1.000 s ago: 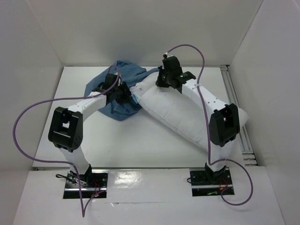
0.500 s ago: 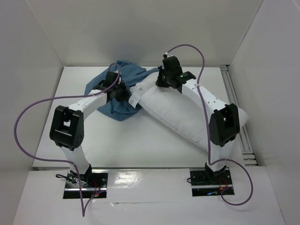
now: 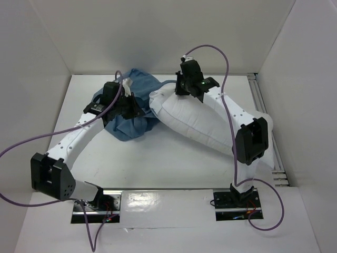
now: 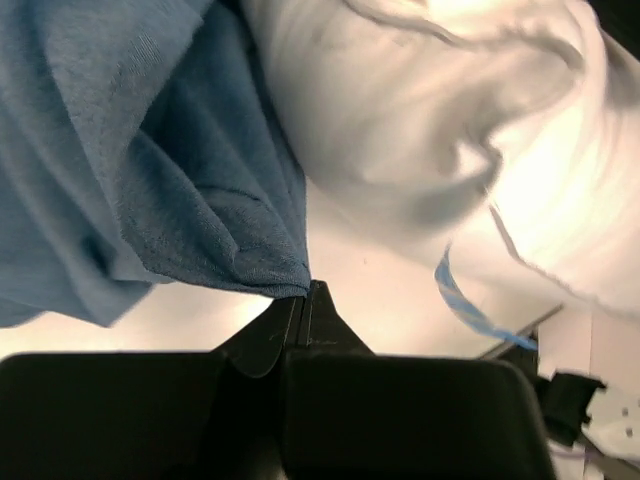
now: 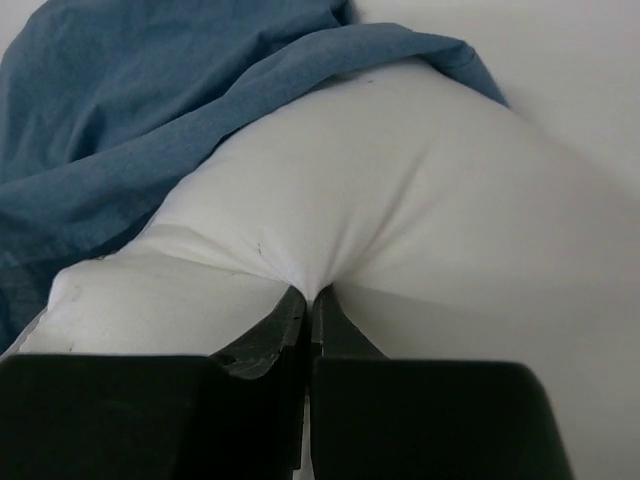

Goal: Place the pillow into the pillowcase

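The white pillow lies diagonally from the table's back middle to the right edge. The dusty-blue pillowcase is bunched at the back, left of the pillow's far end, with a fold draped over that end. My right gripper is shut on a pinch of pillow fabric near that end. My left gripper is shut on the pillowcase's edge and holds it above the table, beside the pillow. A blue tag hangs from the pillow.
White walls enclose the table on the left, back and right. A metal rail runs along the right edge, partly under the pillow. Purple cables loop off both arms.
My left arm has swung left and stretched out, lifting the pillowcase edge. My right gripper has pulled the pillow's far end a little up; the pillowcase now overlaps that end.
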Available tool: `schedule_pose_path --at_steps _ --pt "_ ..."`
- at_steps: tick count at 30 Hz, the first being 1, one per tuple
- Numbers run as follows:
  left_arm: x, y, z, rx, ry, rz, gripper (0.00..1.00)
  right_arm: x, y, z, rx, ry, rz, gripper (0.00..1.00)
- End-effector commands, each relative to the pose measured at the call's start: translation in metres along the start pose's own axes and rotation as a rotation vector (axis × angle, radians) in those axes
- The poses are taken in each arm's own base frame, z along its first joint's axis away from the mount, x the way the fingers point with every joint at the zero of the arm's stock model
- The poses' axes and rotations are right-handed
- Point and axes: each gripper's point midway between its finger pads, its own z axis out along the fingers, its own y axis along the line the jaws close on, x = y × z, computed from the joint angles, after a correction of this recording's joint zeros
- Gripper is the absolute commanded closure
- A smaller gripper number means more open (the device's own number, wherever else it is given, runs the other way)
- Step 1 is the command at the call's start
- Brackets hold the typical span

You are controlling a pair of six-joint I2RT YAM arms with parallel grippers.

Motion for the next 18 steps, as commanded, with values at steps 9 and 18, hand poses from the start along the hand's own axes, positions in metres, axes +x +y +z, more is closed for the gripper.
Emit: schedule_pose_path --at_steps 9,18 --pt "0.102 -0.034 -0.084 0.115 0.258 0.1 1.0 0.098 0.006 -0.014 0.076 0.113 -0.101 1.0" --pt "0.144 -0.011 -0.091 0.053 0.338 0.102 1.0 -0.008 0.023 -0.061 0.094 -0.161 -0.044 1.0"
